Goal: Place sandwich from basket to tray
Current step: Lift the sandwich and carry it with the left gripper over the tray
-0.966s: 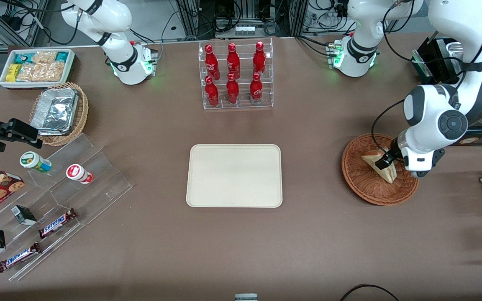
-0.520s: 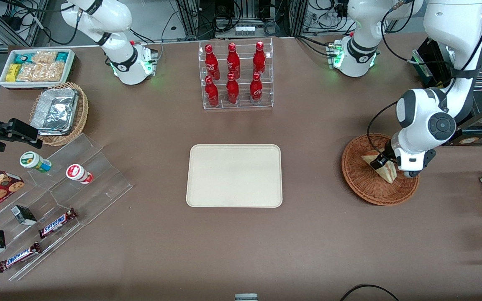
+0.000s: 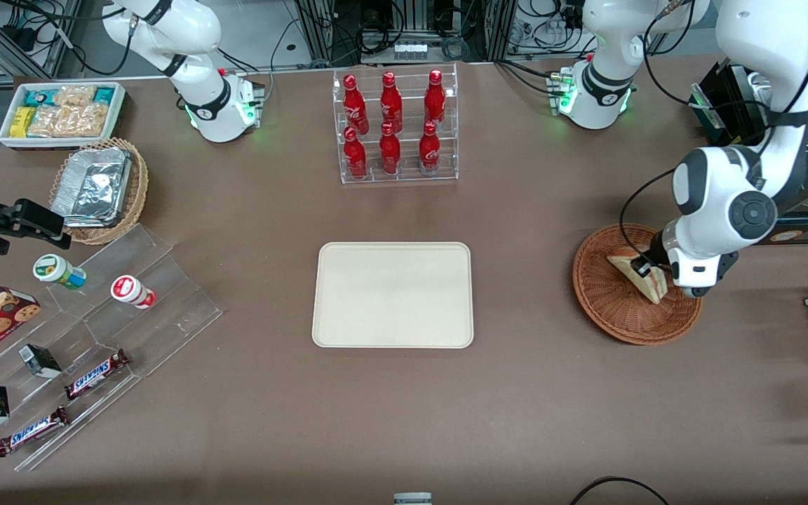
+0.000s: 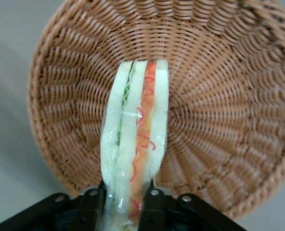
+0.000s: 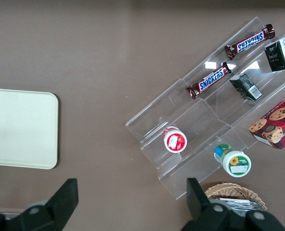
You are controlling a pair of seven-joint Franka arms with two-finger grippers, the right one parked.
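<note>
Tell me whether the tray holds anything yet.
Empty. The tray shows only bare cream surface; the sandwich is over the basket, pinched in the gripper.

The end effector [image 3: 646,268] of the left arm is seen low over the basket [image 3: 607,308], closed on the sandwich [image 3: 634,275], which is held tilted above the wicker. The basket is set on the bench [image 3: 516,393] toward the working arm's end. The tray [image 3: 393,294] is laid flat near the middle of the bench, well apart from the basket. A clear rack of red bottles [image 3: 395,126] is placed farther from the camera than the tray.
</note>
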